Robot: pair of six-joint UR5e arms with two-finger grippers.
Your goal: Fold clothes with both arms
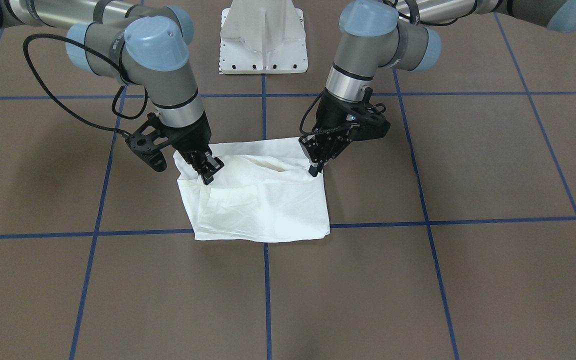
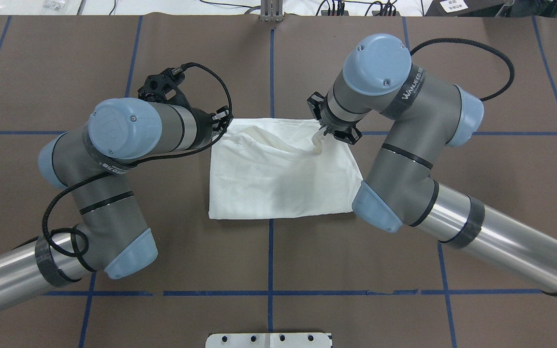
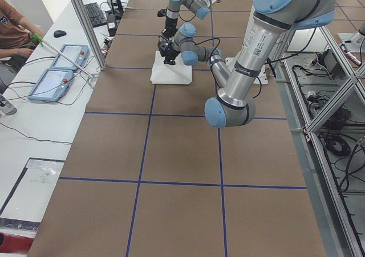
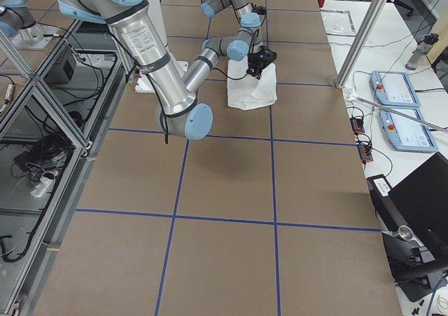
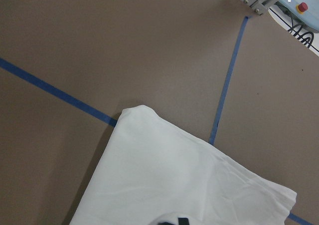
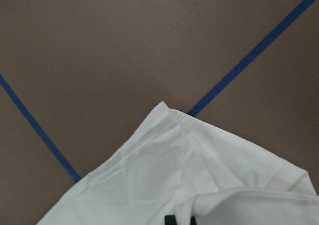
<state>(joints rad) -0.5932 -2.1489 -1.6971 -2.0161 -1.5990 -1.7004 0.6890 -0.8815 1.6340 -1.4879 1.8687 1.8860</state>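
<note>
The white T-shirt lies folded into a rough rectangle at the table's middle, with no text showing. It also shows in the overhead view. My left gripper is shut on a raised fold of the shirt at one upper corner; overhead it is at the shirt's left. My right gripper is shut on the raised fold at the other corner, at the shirt's right overhead. The cloth between them sags in a crease. Each wrist view looks down on the lower layer with a dark fingertip at the bottom edge.
The white pedestal base stands on the robot's side of the shirt. Blue tape lines cross the brown table. Control pendants and a seated person are beyond the table's far long edge.
</note>
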